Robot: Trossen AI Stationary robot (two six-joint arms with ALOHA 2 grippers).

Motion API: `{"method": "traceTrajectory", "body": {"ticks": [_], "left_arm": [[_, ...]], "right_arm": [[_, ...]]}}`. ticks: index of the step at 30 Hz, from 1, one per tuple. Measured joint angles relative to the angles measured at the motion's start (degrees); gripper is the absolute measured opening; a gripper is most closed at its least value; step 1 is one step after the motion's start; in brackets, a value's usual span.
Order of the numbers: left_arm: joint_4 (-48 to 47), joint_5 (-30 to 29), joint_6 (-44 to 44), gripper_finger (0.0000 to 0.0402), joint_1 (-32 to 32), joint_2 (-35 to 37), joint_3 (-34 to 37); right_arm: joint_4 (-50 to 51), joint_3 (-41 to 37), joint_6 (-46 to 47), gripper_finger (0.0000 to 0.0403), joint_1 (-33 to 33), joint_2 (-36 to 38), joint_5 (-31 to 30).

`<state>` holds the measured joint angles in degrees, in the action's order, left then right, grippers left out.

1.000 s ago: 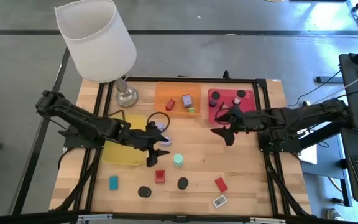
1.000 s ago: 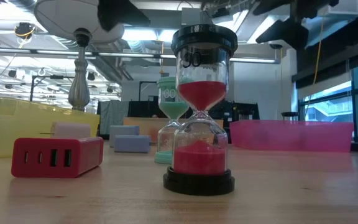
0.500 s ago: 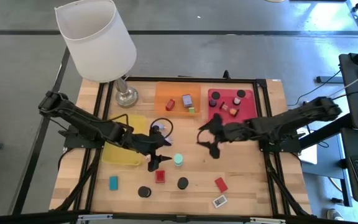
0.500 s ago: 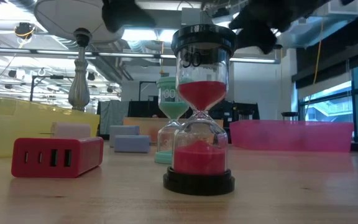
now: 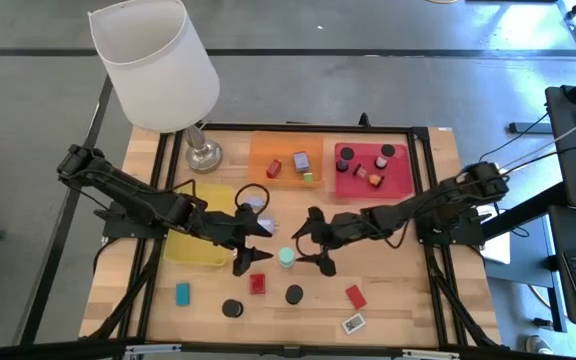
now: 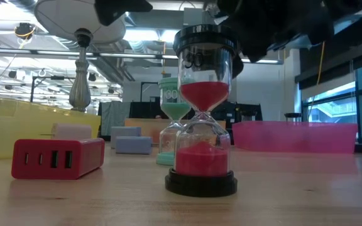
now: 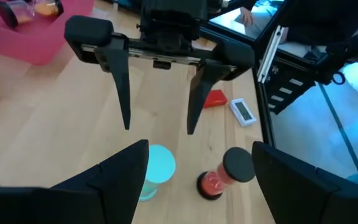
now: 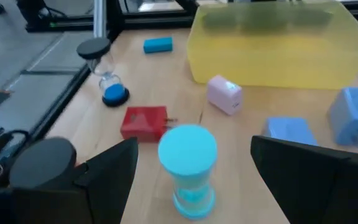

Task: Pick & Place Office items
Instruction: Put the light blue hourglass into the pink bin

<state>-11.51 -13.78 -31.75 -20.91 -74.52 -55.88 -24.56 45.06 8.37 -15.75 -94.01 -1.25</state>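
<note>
mint sand timer stood upright mid-counter | right claw spread just beside it, left claw spread opposite | judged light, glass-waisted, fragile, tippy | best gripped at cap

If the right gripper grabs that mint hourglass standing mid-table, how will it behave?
The mint hourglass stands tall on a narrow base, so a sideways nudge would probably tip it. On its side, its round caps would likely let it roll. Its clear middle looks smooth and possibly fragile, so the open right gripper should probably close gently.
</note>
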Motion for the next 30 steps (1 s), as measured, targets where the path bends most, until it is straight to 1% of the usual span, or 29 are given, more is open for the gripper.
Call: {"method": "traceTrajectory", "body": {"ticks": [3,8,14,19,28,30], "left_arm": [[-0.1,0.0,-2.0,0.0281,0.0,0.1,0.0],[-0.3,0.0,-3.5,0.0281,0.0,0.1,0.0],[-0.3,0.0,-3.5,0.0281,0.0,0.1,0.0],[-0.6,-0.2,-3.5,0.0281,0.0,0.1,0.0],[-1.7,-0.2,-3.5,0.0281,0.0,0.1,0.0],[-2.0,-0.2,-3.5,0.0281,0.0,0.1,0.0]], "right_arm": [[-2.5,0.0,0.5,0.0315,0.0,-1.2,0.8],[-4.0,0.0,4.5,0.0321,0.0,-1.5,0.9],[-6.1,0.0,4.5,0.0355,0.0,-2.5,0.9],[-7.3,1.1,1.5,0.0377,0.0,-5.7,0.9],[-7.4,5.8,1.3,0.0377,0.0,-11.1,0.9],[-7.3,6.2,1.7,0.0378,0.0,-12.0,2.0]]}}
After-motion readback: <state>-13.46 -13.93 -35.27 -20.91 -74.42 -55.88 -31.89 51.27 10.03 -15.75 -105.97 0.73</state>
